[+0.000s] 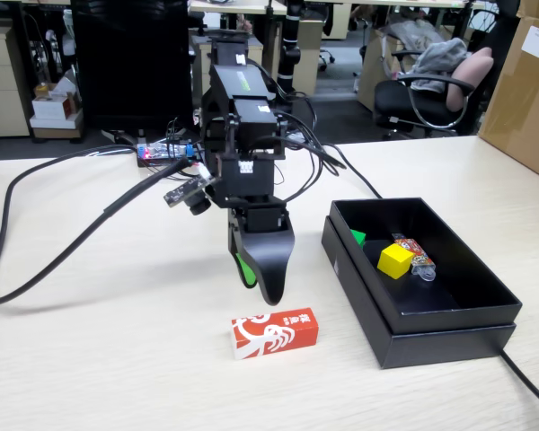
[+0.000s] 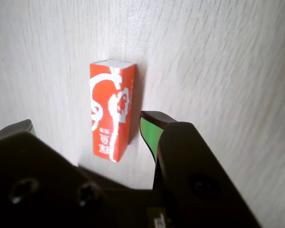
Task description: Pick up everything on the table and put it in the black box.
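A: Which step are we on?

B: The last pickup, I'd judge. The green cube (image 1: 357,237) and the yellow cube (image 1: 396,259) already lie in the black box (image 1: 449,337), off to the tool's side in the fixed view, next to an orange-patterned packet (image 1: 414,254). Only the red carton (image 1: 274,331) is left on the surface (image 1: 117,359).

A: And the tool?

B: The tool (image 2: 88,128) hangs above the carton, not touching it. In the wrist view its jaws stand spread wide and hold nothing; the carton (image 2: 111,109) lies just ahead of the tips, nearer the green-padded finger (image 2: 150,134) than the other.

A: What does the next move call for?

B: Probably lowering and reaching a little forward so the carton's narrow width sits between the jaws, lengthwise along them. It should be centred first, or the padded finger may land on top or nudge it aside. Then close, lift, and carry it over to the box.
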Controlling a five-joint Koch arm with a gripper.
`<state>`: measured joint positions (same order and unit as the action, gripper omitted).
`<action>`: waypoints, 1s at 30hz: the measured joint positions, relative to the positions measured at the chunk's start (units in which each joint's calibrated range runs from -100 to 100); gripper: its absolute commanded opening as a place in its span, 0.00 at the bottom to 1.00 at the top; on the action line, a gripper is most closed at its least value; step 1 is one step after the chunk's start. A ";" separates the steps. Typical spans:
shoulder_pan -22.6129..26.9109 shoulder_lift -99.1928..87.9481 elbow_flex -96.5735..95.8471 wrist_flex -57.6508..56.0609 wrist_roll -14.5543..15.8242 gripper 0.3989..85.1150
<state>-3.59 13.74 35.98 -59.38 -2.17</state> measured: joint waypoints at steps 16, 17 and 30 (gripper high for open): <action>1.32 15.45 13.06 -4.19 0.93 0.51; 1.37 16.47 13.61 -4.19 0.98 0.51; 1.47 23.31 17.99 -4.19 1.27 0.30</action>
<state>-2.12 37.05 53.97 -63.57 -0.90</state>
